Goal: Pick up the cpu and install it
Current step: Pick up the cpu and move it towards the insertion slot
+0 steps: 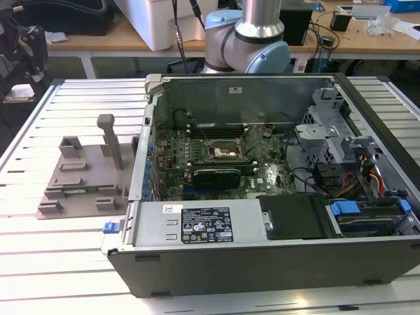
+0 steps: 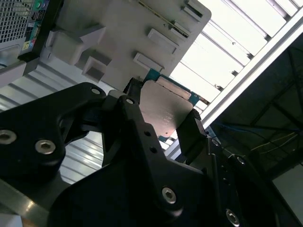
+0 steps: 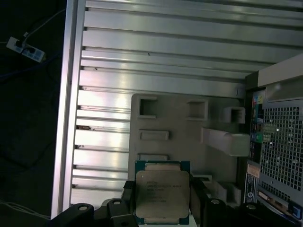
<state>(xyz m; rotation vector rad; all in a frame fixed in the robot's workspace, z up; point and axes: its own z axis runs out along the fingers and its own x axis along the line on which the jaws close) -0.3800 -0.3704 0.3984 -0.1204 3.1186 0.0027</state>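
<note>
Between the gripper's [image 3: 162,201] 2 black fingers [image 3: 197,197] we see the cpu [image 3: 162,191], pinched by 2 opposite edges with its silver-grey lid facing the first wrist camera and its greenish rim showing around the lid. The second wrist view looks at the same grip from the other side: the gripper [image 2: 163,117] closes 1 finger [image 2: 190,133] on each side of the cpu [image 2: 165,106], and the chip's flat metal face catches the light.

Behind the chip in both wrist views lies the grey fixture plate [image 3: 180,120] with its raised blocks, resting on the slatted aluminium table [image 3: 142,47]. The chip overlaps the plate's edge in the first wrist view, and it is held well above the plate. Just beside the plate stands the perforated back panel of the computer case [image 3: 279,142].

From the exterior view we see the case [image 1: 262,262] lying open on the table [image 1: 65,262], the fixture plate [image 1: 79,177] beside it on the exterior view's left, and the motherboard socket [image 1: 223,152] inside. The arm [image 1: 259,26] rises behind the case.
</note>
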